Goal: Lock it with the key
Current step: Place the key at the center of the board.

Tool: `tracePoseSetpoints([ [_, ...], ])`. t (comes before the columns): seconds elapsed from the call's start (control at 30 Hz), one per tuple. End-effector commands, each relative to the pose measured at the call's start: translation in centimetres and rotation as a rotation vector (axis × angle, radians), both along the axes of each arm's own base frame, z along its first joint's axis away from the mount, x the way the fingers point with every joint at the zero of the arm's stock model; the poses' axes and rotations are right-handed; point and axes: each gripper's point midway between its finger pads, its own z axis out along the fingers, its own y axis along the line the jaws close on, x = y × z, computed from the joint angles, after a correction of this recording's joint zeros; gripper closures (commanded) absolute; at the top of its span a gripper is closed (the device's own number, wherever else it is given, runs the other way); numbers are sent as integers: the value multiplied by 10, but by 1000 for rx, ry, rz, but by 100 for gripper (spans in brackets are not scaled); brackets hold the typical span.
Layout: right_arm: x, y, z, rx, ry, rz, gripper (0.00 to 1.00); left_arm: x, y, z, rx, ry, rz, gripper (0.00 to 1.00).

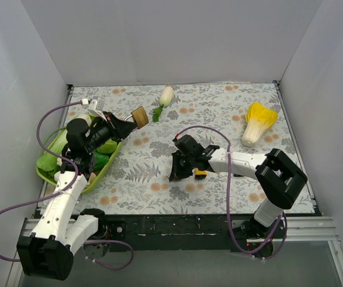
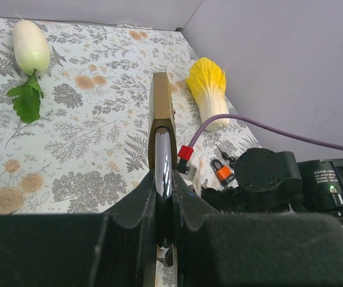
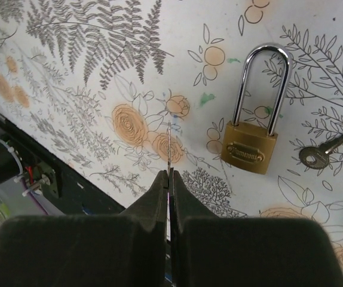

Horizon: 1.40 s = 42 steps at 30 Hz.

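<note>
My left gripper is shut on the steel shackle of a brass padlock and holds it in the air with the body pointing away; the left wrist view shows the jaws pinching the shackle and the brass body beyond. My right gripper is shut low over the table on a thin key seen edge-on. A second brass padlock and a loose key lie on the floral cloth just right of it. A small orange padlock lies by the right arm.
A white radish lies at the back centre and a yellow napa cabbage at the back right. A green bowl of leafy vegetables sits at the left under my left arm. Grey walls enclose three sides.
</note>
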Motion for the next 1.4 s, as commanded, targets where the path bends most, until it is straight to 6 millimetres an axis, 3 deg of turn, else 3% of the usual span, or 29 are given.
tracePoseSetpoints([
  [0.0, 18, 20, 6, 33, -15, -62, 99, 1, 11, 37, -25, -139, 43, 100],
  [0.4, 25, 30, -19, 2, 26, -87, 99, 3, 16, 31, -28, -141, 40, 100],
  [0.67, 33, 34, -22, 3, 17, -115, 99, 1, 17, 28, -27, -134, 37, 100],
  [0.77, 33, 33, -23, -1, 18, -114, 81, 2, 17, 23, -31, -114, 34, 100],
  [0.8, 32, 33, -23, -4, 19, -117, 66, 1, 16, 23, -33, -108, 29, 100],
  [0.9, 31, 30, -19, -8, 21, -121, 51, 1, 15, 23, -33, -102, 20, 100],
  [1.0, 33, 35, -7, 27, -10, -101, 47, 1, 14, 21, -23, -86, 11, 100],
  [1.07, 36, 43, 11, 76, -59, -54, 47, 1, 14, 23, -10, -85, 2, 100],
  [1.2, 46, 66, 79, 231, -246, 103, 43, -9, 9, 15, 39, -40, -66, 100],
  [1.3, 55, 59, 120, 248, -439, 239, 39, -29, -2, 15, 77, 7, -205, 100],
  [1.37, 51, 42, 135, 222, -507, 323, 37, -37, -7, 10, 117, 31, -296, 100],
])
